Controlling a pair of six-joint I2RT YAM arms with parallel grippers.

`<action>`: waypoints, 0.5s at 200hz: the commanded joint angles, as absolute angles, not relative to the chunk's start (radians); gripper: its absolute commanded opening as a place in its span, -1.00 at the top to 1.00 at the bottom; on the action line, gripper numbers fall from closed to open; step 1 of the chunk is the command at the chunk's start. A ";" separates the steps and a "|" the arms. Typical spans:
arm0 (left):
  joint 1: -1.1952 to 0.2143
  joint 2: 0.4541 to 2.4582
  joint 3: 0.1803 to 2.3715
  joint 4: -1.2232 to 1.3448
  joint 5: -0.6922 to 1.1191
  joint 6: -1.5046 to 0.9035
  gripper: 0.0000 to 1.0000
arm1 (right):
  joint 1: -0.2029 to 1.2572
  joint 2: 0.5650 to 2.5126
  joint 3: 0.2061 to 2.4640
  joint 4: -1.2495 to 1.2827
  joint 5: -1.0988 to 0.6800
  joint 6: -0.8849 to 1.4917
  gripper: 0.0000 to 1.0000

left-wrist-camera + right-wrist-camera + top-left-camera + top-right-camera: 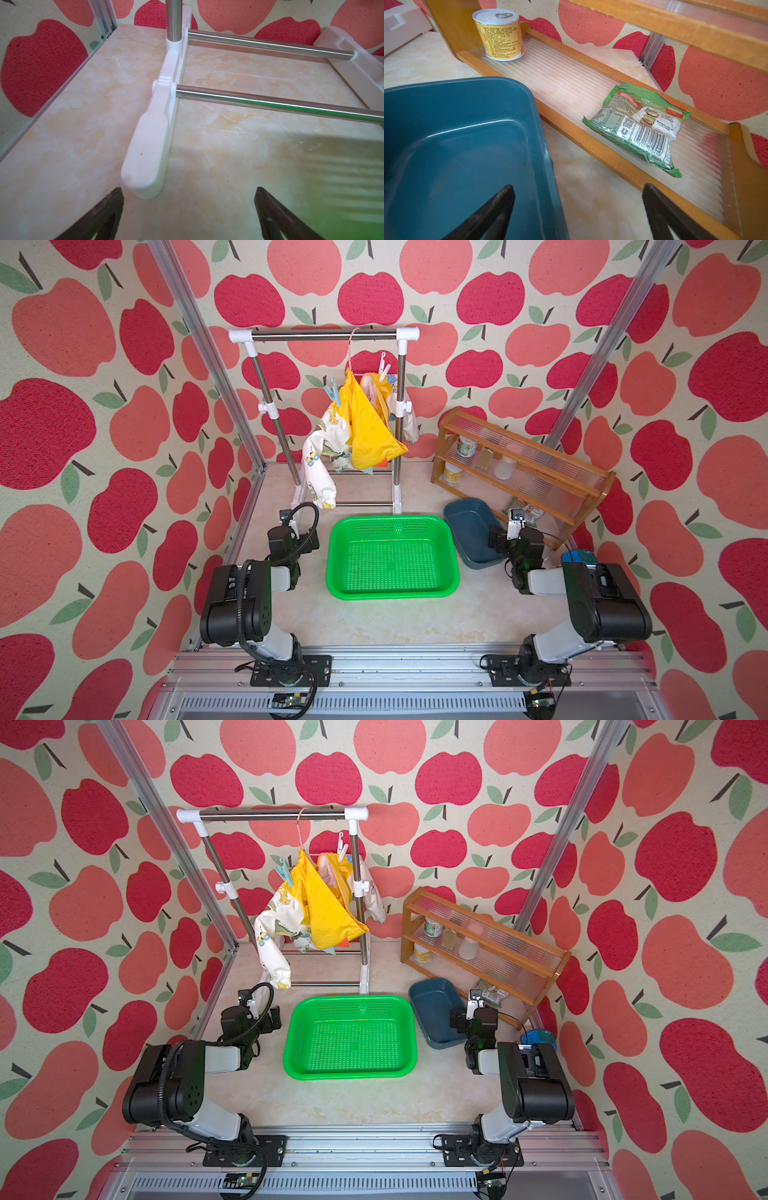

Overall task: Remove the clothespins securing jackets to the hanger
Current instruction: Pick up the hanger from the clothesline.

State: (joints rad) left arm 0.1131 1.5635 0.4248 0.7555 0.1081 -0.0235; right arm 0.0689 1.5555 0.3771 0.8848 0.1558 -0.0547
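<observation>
The pink wire hanger (351, 352) (300, 830) hooks over the steel rail at the back. A yellow jacket (370, 427) (322, 907) and a cream printed jacket (324, 448) (274, 928) hang from it, bunched together. Pale blue clothespins (332, 391) (284, 870) grip the left shoulder, and whitish clothespins (384, 364) (342, 844) stand up at the right. My left gripper (291, 519) (189, 188) is open and empty, low by the rail's front left foot. My right gripper (516, 517) (579, 185) is open and empty, low over the blue tub's edge. Both are far below the clothespins.
The clothes rail (324, 335) has a white foot (145, 149) just ahead of my left fingers. A green perforated basket (390, 517) sits between the arms. A blue tub (467, 81) and a wooden shelf (523, 460) holding a can (498, 35) and a packet (639, 126) stand on the right.
</observation>
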 commanded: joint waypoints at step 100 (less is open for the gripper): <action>-0.119 1.525 1.270 -0.425 0.122 -0.304 -0.99 | 0.257 1.159 0.981 -0.274 0.139 0.386 -0.99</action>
State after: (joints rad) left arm -0.0513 1.5589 1.2453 -0.1787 0.1127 -0.1711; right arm 0.2085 1.1465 0.8753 0.0479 0.1951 0.1246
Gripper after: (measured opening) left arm 0.996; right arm 0.992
